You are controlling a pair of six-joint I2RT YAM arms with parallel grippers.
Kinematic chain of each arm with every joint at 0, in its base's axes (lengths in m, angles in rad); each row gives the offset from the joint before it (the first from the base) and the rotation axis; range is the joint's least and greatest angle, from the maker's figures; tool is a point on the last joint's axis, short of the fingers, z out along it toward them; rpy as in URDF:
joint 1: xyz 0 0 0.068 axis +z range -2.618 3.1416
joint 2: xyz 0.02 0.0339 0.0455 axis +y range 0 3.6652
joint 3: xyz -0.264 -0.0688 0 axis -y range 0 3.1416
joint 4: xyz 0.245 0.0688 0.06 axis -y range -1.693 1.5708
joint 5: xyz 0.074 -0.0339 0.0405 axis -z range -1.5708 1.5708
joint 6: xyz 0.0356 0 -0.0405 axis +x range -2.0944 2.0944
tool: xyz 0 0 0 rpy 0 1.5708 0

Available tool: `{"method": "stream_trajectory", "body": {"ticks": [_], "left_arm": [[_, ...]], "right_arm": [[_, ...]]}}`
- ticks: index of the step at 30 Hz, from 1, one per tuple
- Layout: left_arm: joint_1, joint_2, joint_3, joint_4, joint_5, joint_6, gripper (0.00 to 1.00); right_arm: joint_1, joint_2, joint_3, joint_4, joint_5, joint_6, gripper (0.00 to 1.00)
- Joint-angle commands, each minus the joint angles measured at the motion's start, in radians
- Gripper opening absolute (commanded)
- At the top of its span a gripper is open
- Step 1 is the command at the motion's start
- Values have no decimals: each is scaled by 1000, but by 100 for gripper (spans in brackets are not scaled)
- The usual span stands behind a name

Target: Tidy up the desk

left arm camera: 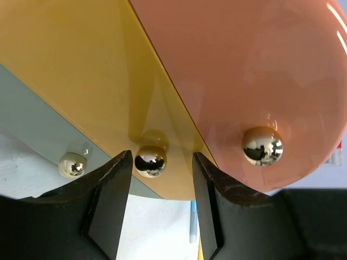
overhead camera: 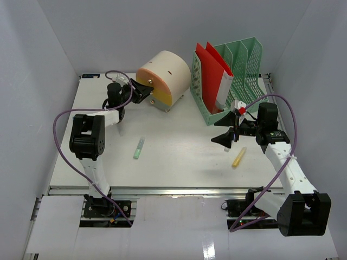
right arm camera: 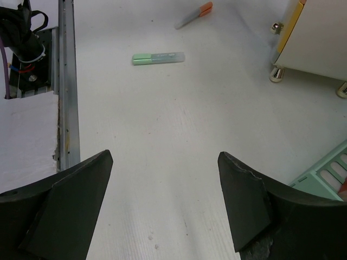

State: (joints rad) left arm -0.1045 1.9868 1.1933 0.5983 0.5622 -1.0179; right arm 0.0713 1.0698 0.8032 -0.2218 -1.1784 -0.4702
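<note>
Left wrist: left gripper (left arm camera: 161, 158) half-open astride the drawer knob (left arm camera: 150, 161) (nothing gripped) — off-centre, so it could slip.

On my feed the cell is boxed in by plain pale grey walls: left wall (overhead camera: 32, 65), far wall (overhead camera: 162, 27) and right wall (overhead camera: 320, 65), all bare and matte. The far corners look slightly darker. Light is even and diffuse, with soft, faint shadows. White panels (overhead camera: 59, 222) lie flat along the near edge, with a small bright glint (overhead camera: 207, 250) mid-right.
</note>
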Motion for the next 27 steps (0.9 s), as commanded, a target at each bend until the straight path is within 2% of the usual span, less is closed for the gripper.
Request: {"method": "stream_trajectory", "body": {"ticks": [1, 8, 21, 27], "left_arm": [[25, 13, 43, -2, 35, -21, 57], [35, 49, 66, 5, 81, -47, 51], [37, 74, 98, 4, 190, -52, 50], [39, 78, 96, -7, 190, -52, 41]], "right_arm": [[-7, -7, 4, 26, -13, 14, 85], [-13, 8, 2, 26, -2, 15, 85], [-22, 22, 2, 27, 9, 15, 85], [-22, 24, 2, 27, 13, 15, 85]]}}
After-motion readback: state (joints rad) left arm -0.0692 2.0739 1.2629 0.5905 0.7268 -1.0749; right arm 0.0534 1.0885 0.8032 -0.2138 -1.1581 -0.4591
